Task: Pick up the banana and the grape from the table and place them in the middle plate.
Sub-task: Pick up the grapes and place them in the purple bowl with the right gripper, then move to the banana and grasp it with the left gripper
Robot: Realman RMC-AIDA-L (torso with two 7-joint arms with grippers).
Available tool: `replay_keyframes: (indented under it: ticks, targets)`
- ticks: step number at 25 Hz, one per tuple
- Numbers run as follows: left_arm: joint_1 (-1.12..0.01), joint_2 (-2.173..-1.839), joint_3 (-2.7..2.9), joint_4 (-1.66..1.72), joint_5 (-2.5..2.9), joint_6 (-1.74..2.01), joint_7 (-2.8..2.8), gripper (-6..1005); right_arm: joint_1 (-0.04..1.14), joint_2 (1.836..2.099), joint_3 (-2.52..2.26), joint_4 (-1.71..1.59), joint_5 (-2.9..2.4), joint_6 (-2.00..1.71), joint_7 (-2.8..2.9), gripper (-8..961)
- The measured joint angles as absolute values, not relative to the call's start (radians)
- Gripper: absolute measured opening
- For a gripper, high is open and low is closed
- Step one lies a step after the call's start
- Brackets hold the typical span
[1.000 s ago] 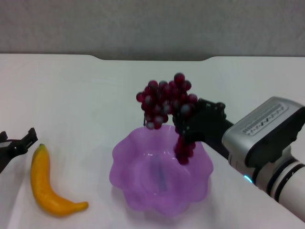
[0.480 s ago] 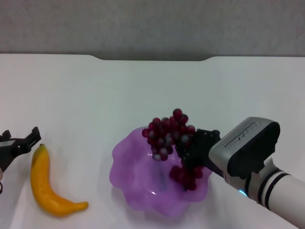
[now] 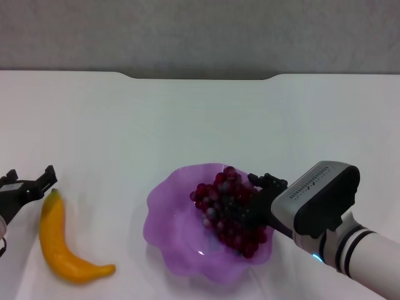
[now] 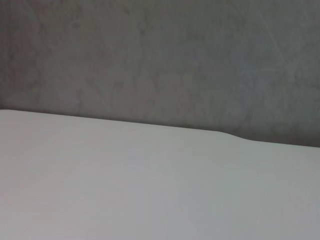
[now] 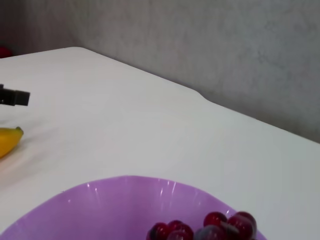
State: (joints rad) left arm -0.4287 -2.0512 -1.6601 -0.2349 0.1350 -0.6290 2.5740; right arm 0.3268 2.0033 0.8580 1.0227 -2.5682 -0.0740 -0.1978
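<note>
The grape (image 3: 228, 209) lies as a dark red bunch inside the middle plate (image 3: 164, 215), a translucent purple bowl with a wavy rim. My right gripper (image 3: 253, 203) reaches in from the right, down among the berries and now opening to release the bunch. In the right wrist view the plate's rim (image 5: 125, 187) and a few berries of the grape (image 5: 215, 227) show. The banana (image 3: 56, 240) rests on the table (image 3: 200, 125) at the left. My left gripper (image 3: 30, 180) hovers open just beyond its stem end. The banana's tip (image 5: 7, 141) also shows in the right wrist view.
The white table has a shallow notch (image 3: 200, 76) in its far edge, with a grey wall behind it. The left wrist view shows only bare tabletop (image 4: 150, 190) and wall. One finger of the left gripper (image 5: 14, 97) shows far off in the right wrist view.
My right gripper has come down with the grape from above the plate until the bunch rests inside it. The left gripper crept slightly toward the banana's stem end.
</note>
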Motion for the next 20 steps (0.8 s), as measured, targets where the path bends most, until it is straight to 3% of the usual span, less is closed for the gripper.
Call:
replay_keyframes:
  ticks: [10,12,20]
  targets:
    - [-0.422,-2.050,-1.661,-0.235,0.135,-0.629,2.574,853,0.262,2.002,0.867,0.957,-2.566,-0.438,-0.156,807]
    - [-0.420,-2.050,-1.661,-0.235,0.135,-0.629,2.574,853,0.258,2.001,0.866,0.939,-2.568,-0.522,-0.141,897]
    - [-0.419,-2.054,-1.660,-0.235,0.135,-0.642,2.571,851,0.267,2.010,0.853,0.652,-2.577,-0.915,0.050,896]
